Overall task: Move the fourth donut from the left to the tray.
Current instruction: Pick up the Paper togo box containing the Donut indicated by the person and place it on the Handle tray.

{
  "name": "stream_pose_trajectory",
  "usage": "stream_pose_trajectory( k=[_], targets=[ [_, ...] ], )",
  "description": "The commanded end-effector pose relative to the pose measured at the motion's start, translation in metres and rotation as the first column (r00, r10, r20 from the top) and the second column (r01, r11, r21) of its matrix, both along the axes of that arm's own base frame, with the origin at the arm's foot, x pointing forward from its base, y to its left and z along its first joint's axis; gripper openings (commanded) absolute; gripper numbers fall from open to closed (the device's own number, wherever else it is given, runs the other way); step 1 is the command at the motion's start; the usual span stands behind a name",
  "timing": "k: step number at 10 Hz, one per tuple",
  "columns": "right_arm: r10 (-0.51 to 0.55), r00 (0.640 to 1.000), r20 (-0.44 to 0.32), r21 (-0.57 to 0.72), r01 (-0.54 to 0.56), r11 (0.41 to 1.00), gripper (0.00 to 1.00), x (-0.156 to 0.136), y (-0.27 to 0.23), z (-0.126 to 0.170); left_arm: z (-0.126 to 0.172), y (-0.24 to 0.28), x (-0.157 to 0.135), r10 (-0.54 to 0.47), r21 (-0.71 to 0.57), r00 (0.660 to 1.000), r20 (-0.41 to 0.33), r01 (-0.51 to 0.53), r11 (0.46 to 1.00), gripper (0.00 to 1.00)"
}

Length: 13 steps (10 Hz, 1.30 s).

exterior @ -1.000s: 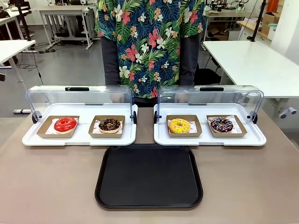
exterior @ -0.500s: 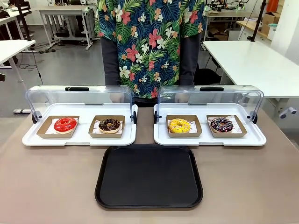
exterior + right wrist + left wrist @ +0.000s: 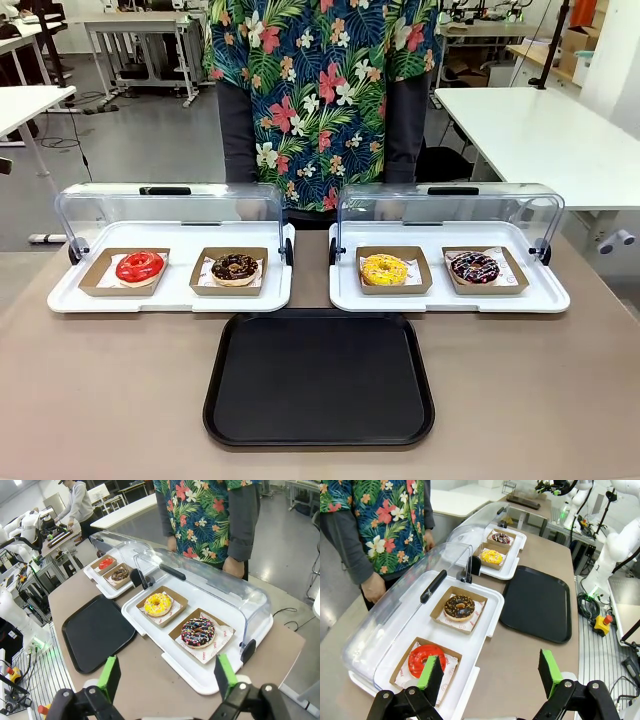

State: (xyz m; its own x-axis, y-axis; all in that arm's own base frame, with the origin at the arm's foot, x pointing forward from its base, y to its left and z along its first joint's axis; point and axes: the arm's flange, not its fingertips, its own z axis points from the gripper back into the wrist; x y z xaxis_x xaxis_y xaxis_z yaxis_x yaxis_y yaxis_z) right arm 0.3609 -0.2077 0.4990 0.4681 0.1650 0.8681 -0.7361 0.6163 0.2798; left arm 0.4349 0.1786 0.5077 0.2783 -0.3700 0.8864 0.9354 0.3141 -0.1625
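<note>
The right gripper [image 3: 166, 674] hangs empty with its jaws wide apart. The fourth donut [image 3: 198, 632] sits just ahead of it and below in its holder [image 3: 176, 630], the open lid [image 3: 220, 587] is beyond that, and the tray [image 3: 95, 630] lies off to the gripper's left. The left gripper [image 3: 490, 672] is likewise spread and empty, far from that donut. The risks I see: pads sinking into the soft glaze, the shallow holder slipping from a thin pinch, a finger clipping the lid — or a drift onto the yellow donut [image 3: 158, 604] alongside.

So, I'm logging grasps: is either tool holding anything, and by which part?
Nothing is held: the left tool and the right tool both stand open and empty.
</note>
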Motion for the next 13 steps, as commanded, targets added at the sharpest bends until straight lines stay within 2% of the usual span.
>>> stream_pose_trajectory(
  k=[1,13],
  targets=[
    [0.006,0.999,0.032,0.007,-0.006,1.000,1.00,0.0046,-0.0018,0.0027,0.0006,0.0002,0.0002,-0.004,0.014,1.000,0.000,0.004,1.000,1.00],
    [0.006,0.999,0.032,0.007,-0.006,1.000,1.00,0.0046,-0.0018,0.0027,0.0006,0.0002,0.0002,-0.004,0.014,1.000,0.000,0.004,1.000,1.00]
  ],
)
